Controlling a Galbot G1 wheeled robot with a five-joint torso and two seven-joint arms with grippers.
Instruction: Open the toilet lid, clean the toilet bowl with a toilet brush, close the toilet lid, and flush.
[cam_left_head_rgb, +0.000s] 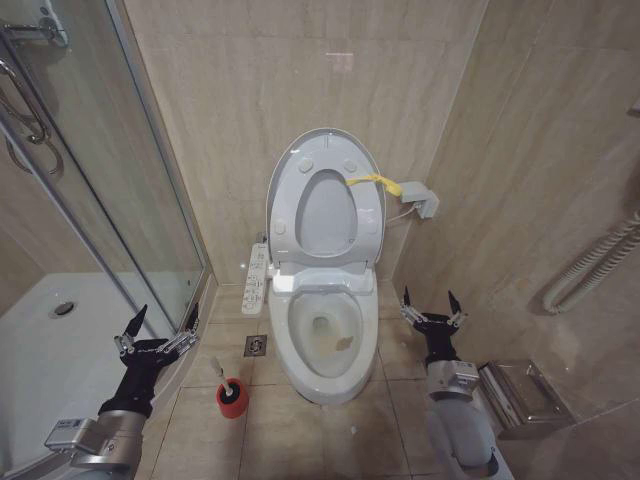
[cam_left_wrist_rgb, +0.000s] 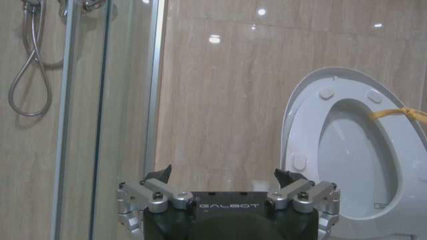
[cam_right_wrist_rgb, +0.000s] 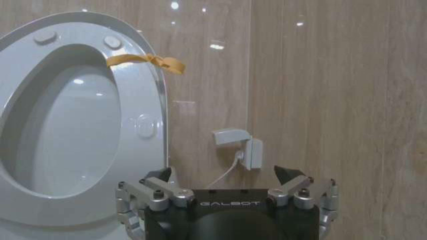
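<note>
The toilet lid (cam_left_head_rgb: 325, 215) stands raised against the back wall, with the white seat ring (cam_left_head_rgb: 283, 215) up in front of it and a yellow tag (cam_left_head_rgb: 372, 182) across the ring's edge. Below, the toilet bowl (cam_left_head_rgb: 325, 335) is uncovered, and its button panel (cam_left_head_rgb: 257, 277) runs along its left side. The toilet brush (cam_left_head_rgb: 232, 388) sits in a red holder cup (cam_left_head_rgb: 232, 402) on the floor left of the bowl. My left gripper (cam_left_head_rgb: 165, 318) hovers open left of the holder; the right gripper (cam_left_head_rgb: 429, 300) hovers open right of the bowl. Both wrist views face the raised lid (cam_left_wrist_rgb: 347, 150) (cam_right_wrist_rgb: 67, 130) over open grippers (cam_left_wrist_rgb: 223, 175) (cam_right_wrist_rgb: 223, 174).
A glass shower door (cam_left_head_rgb: 150, 180) and shower tray (cam_left_head_rgb: 60, 340) close off the left side. A floor drain (cam_left_head_rgb: 255, 346) lies beside the bowl. A wall socket box (cam_left_head_rgb: 420, 195) is right of the lid. A metal paper holder (cam_left_head_rgb: 525, 395) and a hose (cam_left_head_rgb: 590, 260) hang on the right wall.
</note>
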